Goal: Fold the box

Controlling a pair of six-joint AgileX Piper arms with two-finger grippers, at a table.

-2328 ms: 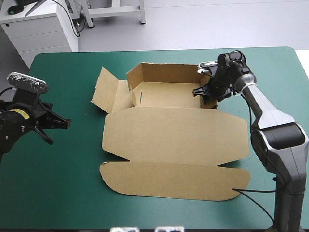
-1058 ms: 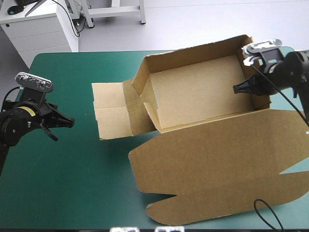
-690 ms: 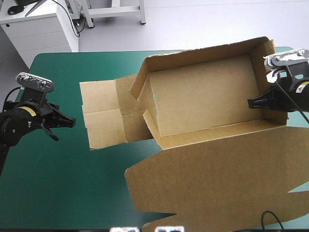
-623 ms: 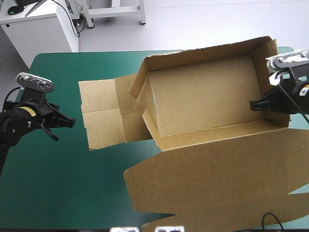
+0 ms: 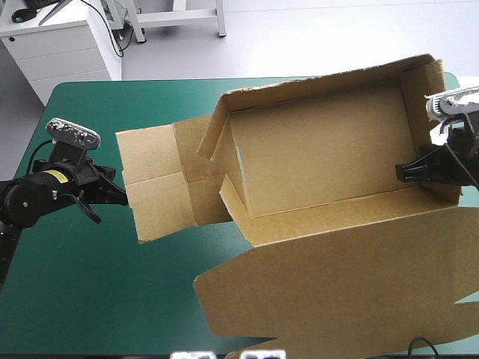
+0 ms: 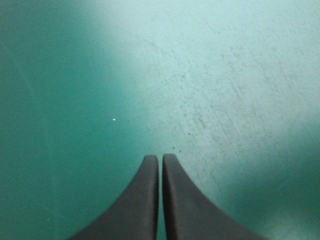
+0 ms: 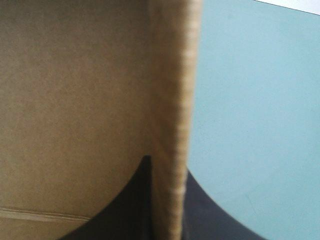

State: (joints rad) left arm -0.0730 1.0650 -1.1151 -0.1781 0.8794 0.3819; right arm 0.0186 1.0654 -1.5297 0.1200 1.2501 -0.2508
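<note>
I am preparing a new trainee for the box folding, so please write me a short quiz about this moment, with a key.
1. True or false: the left gripper holds a flap of the box.
2. What does the right gripper clamp? A) the box's right wall B) the box's lid C) nothing
3. Fill in: the left gripper's fingers are ____, over bare table cover.
Key: 1 false; 2 A; 3 shut.
</note>
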